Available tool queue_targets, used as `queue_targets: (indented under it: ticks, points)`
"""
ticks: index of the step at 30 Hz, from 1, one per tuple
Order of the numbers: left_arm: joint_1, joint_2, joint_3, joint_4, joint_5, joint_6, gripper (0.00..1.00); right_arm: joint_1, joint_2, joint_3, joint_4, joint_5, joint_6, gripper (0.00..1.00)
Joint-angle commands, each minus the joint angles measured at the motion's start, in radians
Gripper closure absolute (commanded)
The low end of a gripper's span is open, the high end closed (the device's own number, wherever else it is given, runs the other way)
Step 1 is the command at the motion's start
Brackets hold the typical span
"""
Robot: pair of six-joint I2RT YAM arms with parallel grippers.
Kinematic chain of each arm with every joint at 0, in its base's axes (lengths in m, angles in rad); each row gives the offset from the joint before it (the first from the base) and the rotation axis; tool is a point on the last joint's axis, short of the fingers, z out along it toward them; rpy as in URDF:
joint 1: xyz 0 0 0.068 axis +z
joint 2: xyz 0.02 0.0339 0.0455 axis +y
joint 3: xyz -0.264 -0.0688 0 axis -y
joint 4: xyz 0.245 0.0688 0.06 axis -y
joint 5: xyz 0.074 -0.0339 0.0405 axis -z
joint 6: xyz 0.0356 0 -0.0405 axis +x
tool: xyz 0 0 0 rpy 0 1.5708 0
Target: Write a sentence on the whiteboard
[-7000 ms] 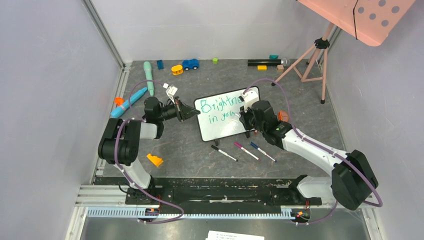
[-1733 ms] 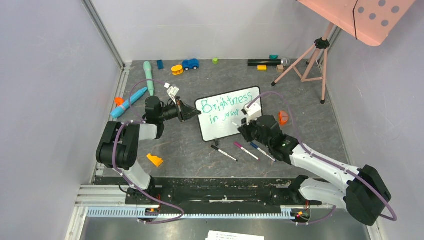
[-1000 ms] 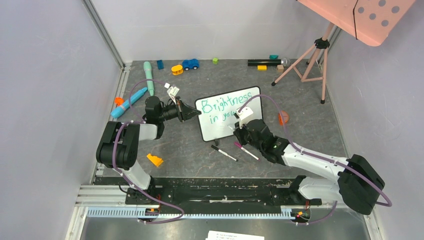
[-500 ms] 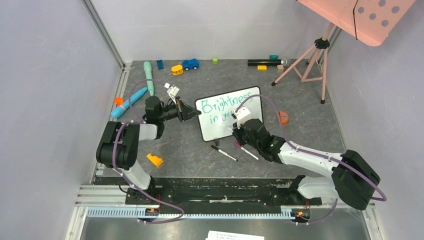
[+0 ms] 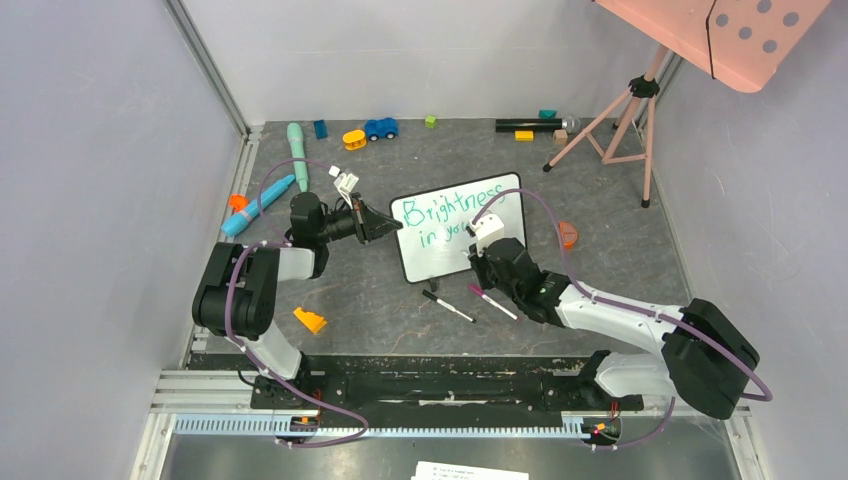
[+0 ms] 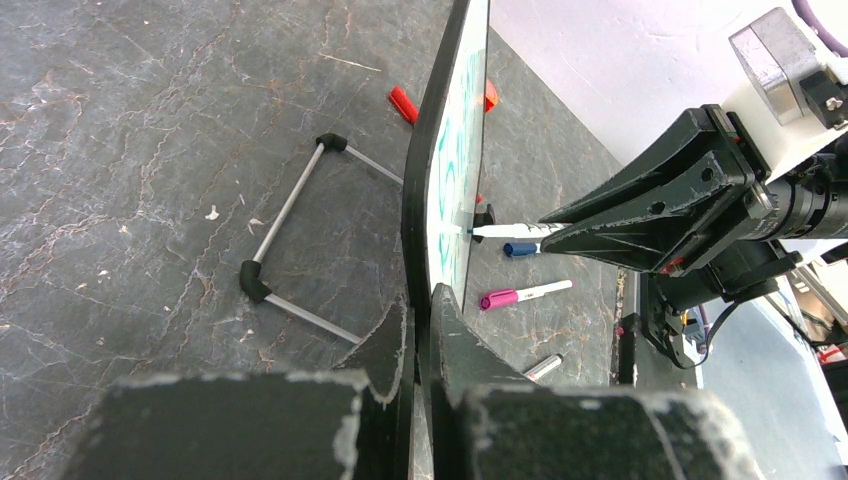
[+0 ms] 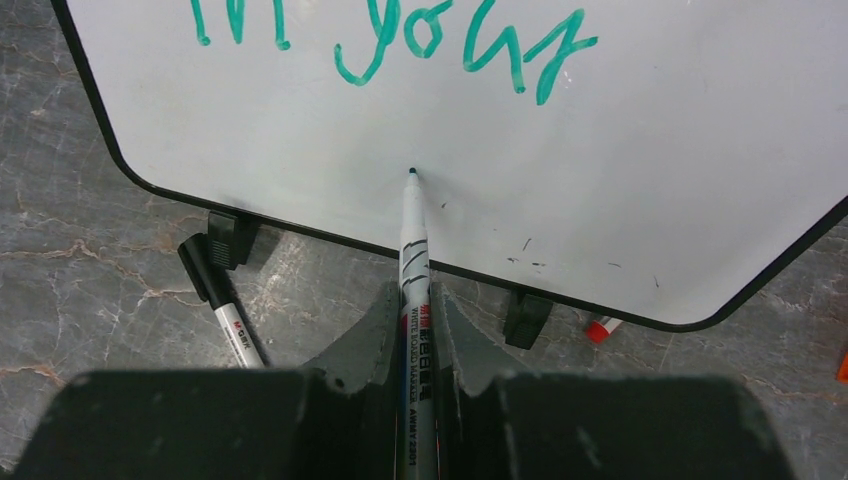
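The whiteboard [image 5: 440, 262] stands tilted on its little feet mid-table, with teal-green words "Brightness" and "in your" on it [image 5: 447, 213]. My left gripper [image 5: 388, 228] is shut on the board's left edge [image 6: 418, 230]. My right gripper [image 5: 474, 262] is shut on a white marker [image 7: 413, 270]. The marker's tip touches the blank lower part of the board [image 7: 640, 190], below "in your" [image 7: 440, 40]. No third line shows.
Black [image 5: 447, 306], pink [image 5: 492, 301] and blue [image 6: 521, 248] markers lie in front of the board, with a red cap [image 7: 603, 328]. An orange piece [image 5: 309, 320] lies near left. Toys line the back edge [image 5: 380, 128]. A tripod [image 5: 628, 118] with a pink dotted panel stands back right.
The right arm finished "in your", then swung left and down; the marker tip now rests on the board's lower blank area. The left gripper has stayed put on the board's edge.
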Motion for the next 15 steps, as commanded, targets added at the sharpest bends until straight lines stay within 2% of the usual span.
queue_targets:
  ticks: [1,15]
  points:
    - [-0.01,0.007,0.009,-0.008,-0.003,0.119,0.98,0.007,-0.005,0.049,0.006,0.048,-0.003,1.0]
    - [-0.011,0.007,0.009,-0.008,-0.003,0.12,0.98,0.006,0.019,0.088,0.014,0.003,-0.023,1.0]
